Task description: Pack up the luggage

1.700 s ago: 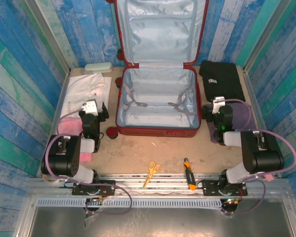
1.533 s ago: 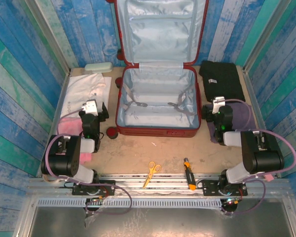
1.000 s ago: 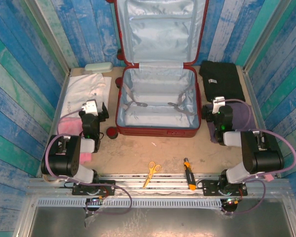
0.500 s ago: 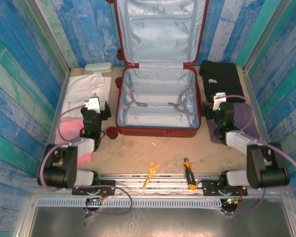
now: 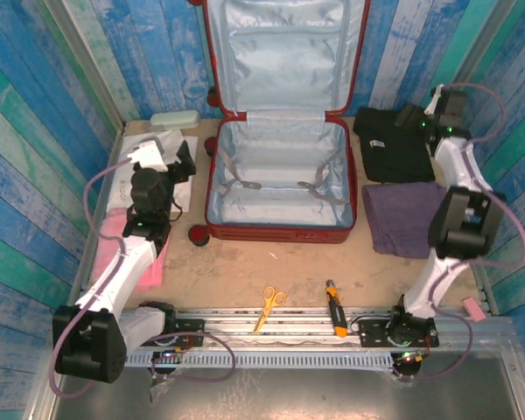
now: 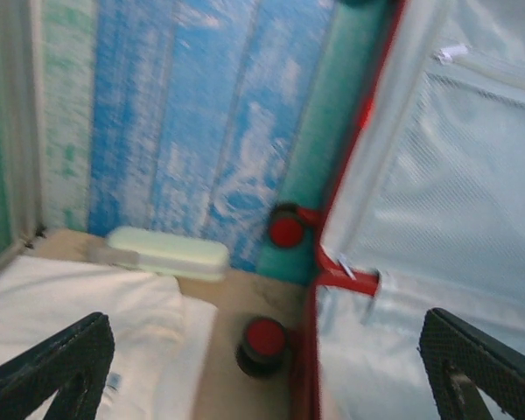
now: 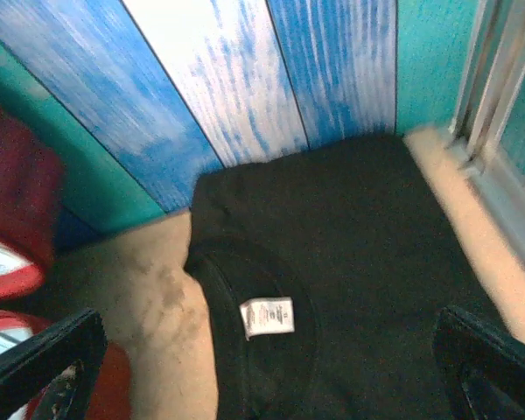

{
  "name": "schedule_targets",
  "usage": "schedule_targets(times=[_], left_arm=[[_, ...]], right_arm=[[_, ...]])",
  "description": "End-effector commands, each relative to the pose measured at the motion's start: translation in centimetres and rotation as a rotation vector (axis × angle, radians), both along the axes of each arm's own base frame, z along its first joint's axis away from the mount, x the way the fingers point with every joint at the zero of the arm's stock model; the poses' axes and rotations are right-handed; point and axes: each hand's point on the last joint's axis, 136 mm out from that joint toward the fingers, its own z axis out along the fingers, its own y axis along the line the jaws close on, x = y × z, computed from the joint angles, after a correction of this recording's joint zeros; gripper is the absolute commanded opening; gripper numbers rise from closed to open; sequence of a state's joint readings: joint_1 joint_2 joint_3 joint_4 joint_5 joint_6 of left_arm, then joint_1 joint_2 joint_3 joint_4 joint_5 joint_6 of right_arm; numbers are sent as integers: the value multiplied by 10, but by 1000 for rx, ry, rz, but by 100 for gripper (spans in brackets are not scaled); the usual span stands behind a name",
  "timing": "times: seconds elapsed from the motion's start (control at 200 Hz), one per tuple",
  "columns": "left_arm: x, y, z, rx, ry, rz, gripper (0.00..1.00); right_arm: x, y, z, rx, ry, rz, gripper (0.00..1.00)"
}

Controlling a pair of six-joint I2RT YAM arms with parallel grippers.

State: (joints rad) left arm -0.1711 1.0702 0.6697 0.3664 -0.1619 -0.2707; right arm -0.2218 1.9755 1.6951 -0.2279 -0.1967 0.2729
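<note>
The large dark-red hard-shell suitcase [image 5: 280, 203] lies open at the middle of the sandy table [image 5: 245, 271], its lid propped against the blue plank wall [image 5: 140, 52] and its grey-blue lined lower shell empty, with the straps loose. To its right, a folded black garment [image 5: 394, 144] lies in the back corner, with a folded purple cloth [image 5: 409, 217] in front of it. To its left lie a folded white garment [image 5: 144, 175] and a pale green oblong case [image 5: 173, 120]. The step in hand is judged to be the approach to a first garment. The right gripper [image 7: 262, 367] is held above the black garment with its jaws spread wide; nothing is held or touched. It should be lowered onto a folded edge so that all layers are pinched together, and the load should be lifted clear of the red rim before release inside the shell. The left gripper [image 6: 262, 367] is likewise spread wide and empty, held above the white garment near the suitcase's small red wheels [image 6: 264, 344].
</note>
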Motion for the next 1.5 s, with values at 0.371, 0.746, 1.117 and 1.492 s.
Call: schedule_targets(times=[0.371,0.746,1.117,1.492], left_arm=[[-12,-145,5,96,89,-415,93],[-21,-200,-17,111,104,-568,93],[-31,-203,-25,108,108,-610,94],[-48,-193,-17,82,66,-614,93]], right_arm=[[11,-49,-80,178,294,17,96],[-117,-18,-74,25,515,-99,97],[-136,60,-117,36,678,9,88],[-111,87,-153,-207,814,-72,98]])
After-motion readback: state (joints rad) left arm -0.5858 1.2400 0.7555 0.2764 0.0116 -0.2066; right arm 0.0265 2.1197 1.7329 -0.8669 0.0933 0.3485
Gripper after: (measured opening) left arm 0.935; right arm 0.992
